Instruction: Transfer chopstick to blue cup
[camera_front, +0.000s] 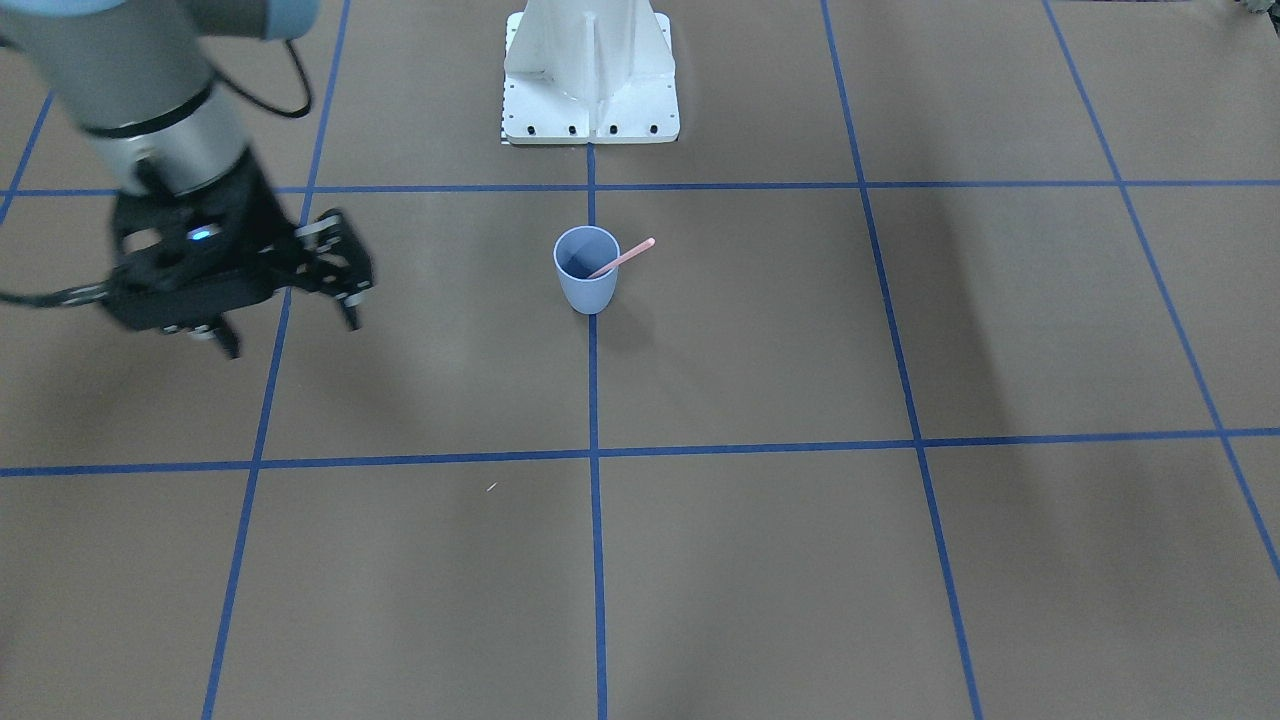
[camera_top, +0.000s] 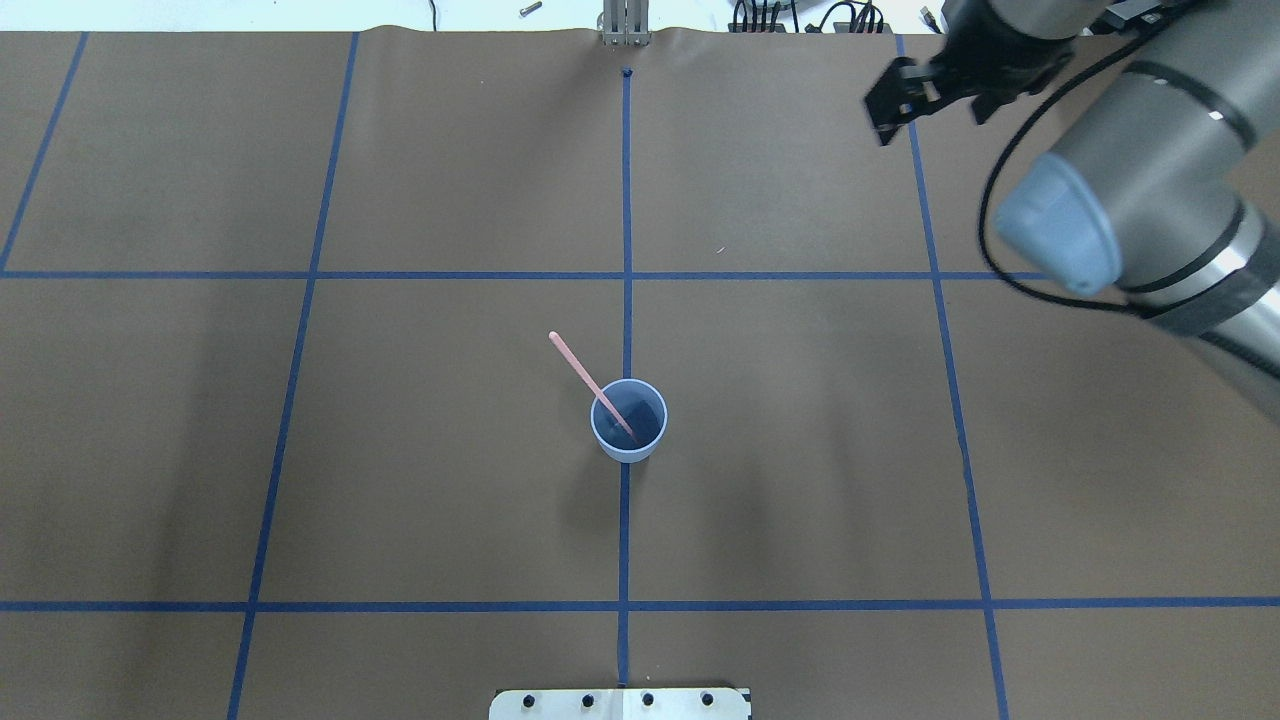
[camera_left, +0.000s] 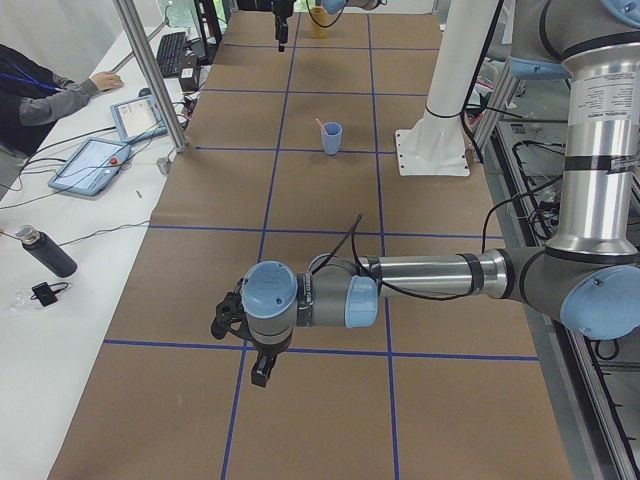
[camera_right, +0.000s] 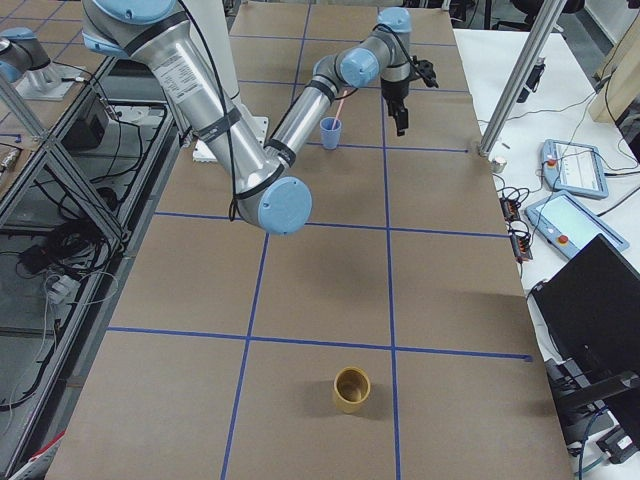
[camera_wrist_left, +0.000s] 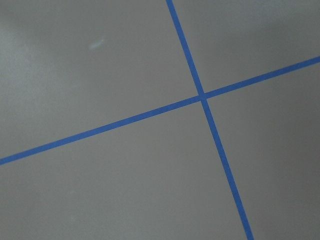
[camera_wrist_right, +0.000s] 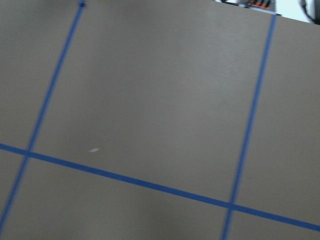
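Observation:
The blue cup (camera_front: 587, 272) stands upright on the middle tape line of the table; it also shows in the overhead view (camera_top: 628, 421). The pink chopstick (camera_front: 622, 258) stands slanted in it, lower end inside, upper end leaning over the rim (camera_top: 578, 366). My right gripper (camera_front: 292, 336) is open and empty, above the table well off to the cup's side, apart from it; it shows in the overhead view (camera_top: 925, 115) too. My left gripper (camera_left: 255, 365) hangs far from the cup near the table's left end; I cannot tell whether it is open or shut.
A tan cup (camera_right: 352, 390) stands near the table's right end. The white robot base (camera_front: 590, 80) is behind the blue cup. Tablets (camera_left: 95, 165), a black bottle (camera_left: 45, 250) and a metal post (camera_left: 150, 70) line the operators' side.

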